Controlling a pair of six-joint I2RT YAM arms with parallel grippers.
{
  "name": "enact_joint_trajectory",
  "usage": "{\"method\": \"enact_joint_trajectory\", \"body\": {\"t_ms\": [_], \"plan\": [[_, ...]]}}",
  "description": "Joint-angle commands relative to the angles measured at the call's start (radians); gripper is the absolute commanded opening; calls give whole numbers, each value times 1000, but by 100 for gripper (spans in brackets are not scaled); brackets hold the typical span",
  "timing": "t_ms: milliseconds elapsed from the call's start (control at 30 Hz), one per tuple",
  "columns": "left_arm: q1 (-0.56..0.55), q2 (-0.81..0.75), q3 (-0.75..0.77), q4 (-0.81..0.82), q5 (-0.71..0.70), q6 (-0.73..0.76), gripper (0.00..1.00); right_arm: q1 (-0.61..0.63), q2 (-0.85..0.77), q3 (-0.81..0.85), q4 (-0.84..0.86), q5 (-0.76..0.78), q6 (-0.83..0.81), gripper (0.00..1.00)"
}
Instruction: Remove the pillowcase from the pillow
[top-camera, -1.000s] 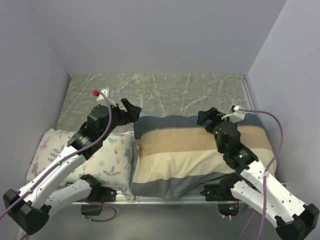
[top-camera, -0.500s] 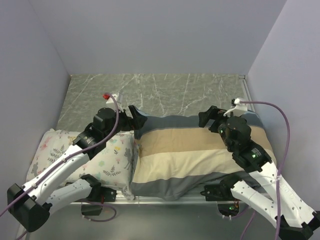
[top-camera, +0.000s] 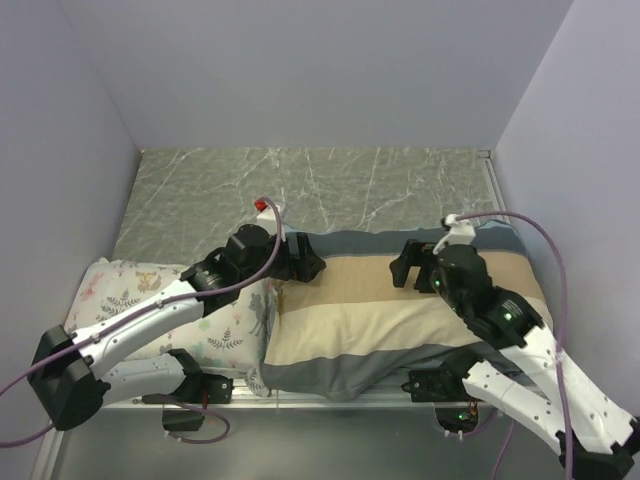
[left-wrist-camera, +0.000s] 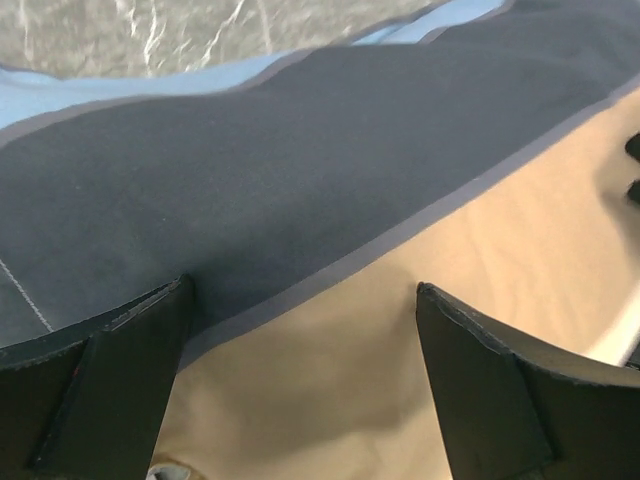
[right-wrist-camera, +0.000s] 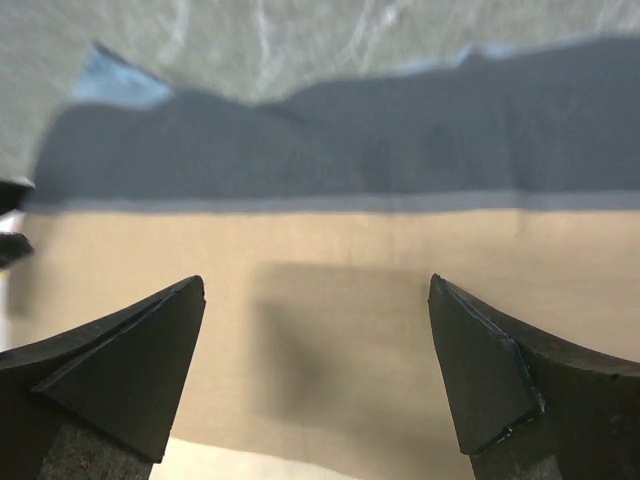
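The striped pillowcase (top-camera: 380, 315) lies across the table's near half, with blue-grey, tan and cream bands. It covers the pillow, which is hidden inside it. My left gripper (top-camera: 305, 266) is open and hovers low over the case's left end, above the tan stripe (left-wrist-camera: 330, 380) next to the blue-grey band (left-wrist-camera: 250, 180). My right gripper (top-camera: 408, 266) is open and hovers over the tan stripe (right-wrist-camera: 330, 300) near the middle of the case. Neither gripper holds anything.
A smaller white floral-print pillow (top-camera: 215, 320) lies against the case's left end, under my left arm. The grey marbled tabletop (top-camera: 330, 185) runs to the back wall. Grey walls close in on both sides.
My left gripper has moved right, from the case's far left corner onto its left end. My right gripper has moved down and toward the near side, onto the tan stripe.
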Motion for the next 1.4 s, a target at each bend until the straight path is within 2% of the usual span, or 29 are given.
{"method": "enact_joint_trajectory", "body": {"t_ms": [0, 33, 67, 133, 167, 233, 267, 367, 500, 633, 733, 800, 833, 867, 933, 967, 1033, 1167, 1367], "plan": [[-8, 50, -1, 57, 7, -4, 98, 50, 106, -22, -15, 26, 50, 97], [-8, 59, -3, 54, 7, -17, 96, 58, 158, -20, 8, 26, 62, 91], [-9, 59, -4, 50, -27, -22, 95, 58, 183, -20, 22, 26, 66, 91], [-9, 52, -7, 30, -64, -44, 91, 55, 223, -16, 68, 28, 67, 76], [-9, 44, -10, 7, -87, -50, 90, 55, 252, -14, 86, 16, 64, 64], [-9, 24, -10, -8, -101, -54, 88, 52, 280, 6, 129, 6, 51, 51], [-9, 18, -9, -15, -109, -56, 87, 47, 312, 18, 137, 2, 48, 39], [-9, 18, 14, -42, -166, -50, 85, 9, 381, 81, 172, -38, 22, 21], [30, 45, 51, -62, -204, -24, 82, -43, 464, 168, 215, -78, -2, 10], [136, 51, 45, -1, -103, -28, 80, -98, 556, 256, 241, -127, -25, 4], [158, 70, 57, 14, -71, -22, 87, -157, 645, 338, 243, -199, -30, 0], [159, 64, 74, 24, -28, -4, 95, -160, 677, 383, 214, -198, -42, 1], [159, 56, 68, 28, -14, 2, 97, -154, 668, 394, 214, -181, -45, 6], [159, 45, 62, 40, 9, 8, 98, -143, 639, 392, 214, -161, -48, 17], [159, 10, 45, 48, 35, 33, 99, -141, 605, 388, 186, -109, -59, 32], [158, 1, 44, 47, 82, 39, 99, -141, 569, 386, 176, -103, -65, 48], [153, -22, 31, 48, 125, 54, 99, -140, 501, 365, 140, -89, -75, 67], [107, -30, 21, 18, 159, 68, 99, -141, 376, 288, 88, -95, -72, 81], [43, 50, -7, 40, 106, 27, 99, -112, 225, 147, -27, -124, -24, 87]]}}
